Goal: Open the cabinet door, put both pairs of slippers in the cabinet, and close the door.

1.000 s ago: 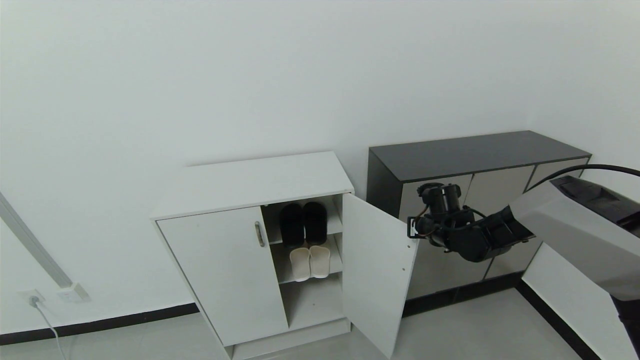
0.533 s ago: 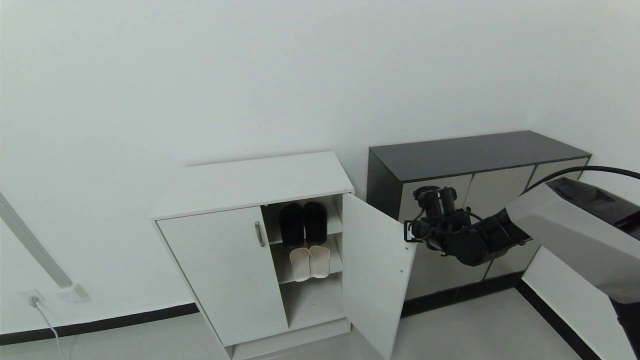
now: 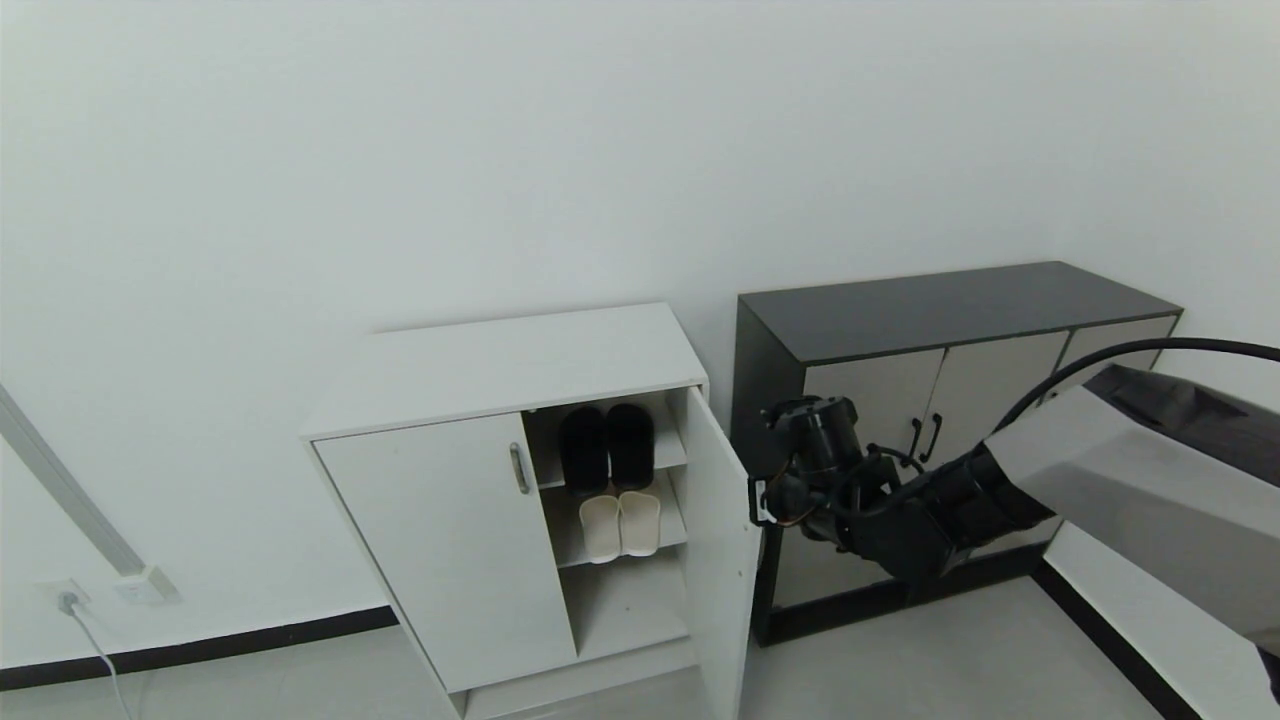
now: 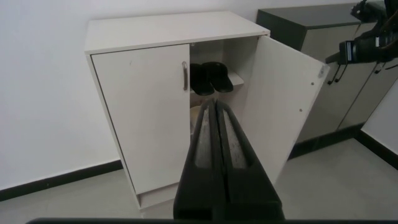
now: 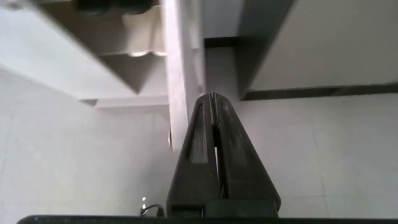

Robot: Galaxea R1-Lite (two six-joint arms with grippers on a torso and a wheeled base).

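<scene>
The white cabinet (image 3: 500,365) has its left door shut and its right door (image 3: 725,560) partly open. Black slippers (image 3: 607,447) lie on the upper shelf and white slippers (image 3: 620,525) on the shelf below. My right gripper (image 3: 757,500) is shut, its tip against the outer side of the right door near its free edge; the right wrist view has this gripper (image 5: 213,98) beside the door's edge (image 5: 180,74). My left gripper (image 4: 216,106) is shut on nothing and hangs some way in front of the cabinet, hiding most of the white slippers there; the black slippers (image 4: 211,76) show above it.
A dark sideboard (image 3: 950,305) with grey doors stands right beside the cabinet, just behind my right arm. A wall socket (image 3: 65,598) with a cable sits low on the left. Pale floor lies open in front of both pieces.
My right gripper has moved left and the right door has swung with it, from wide open to roughly half shut. Slippers and left door are unchanged.
</scene>
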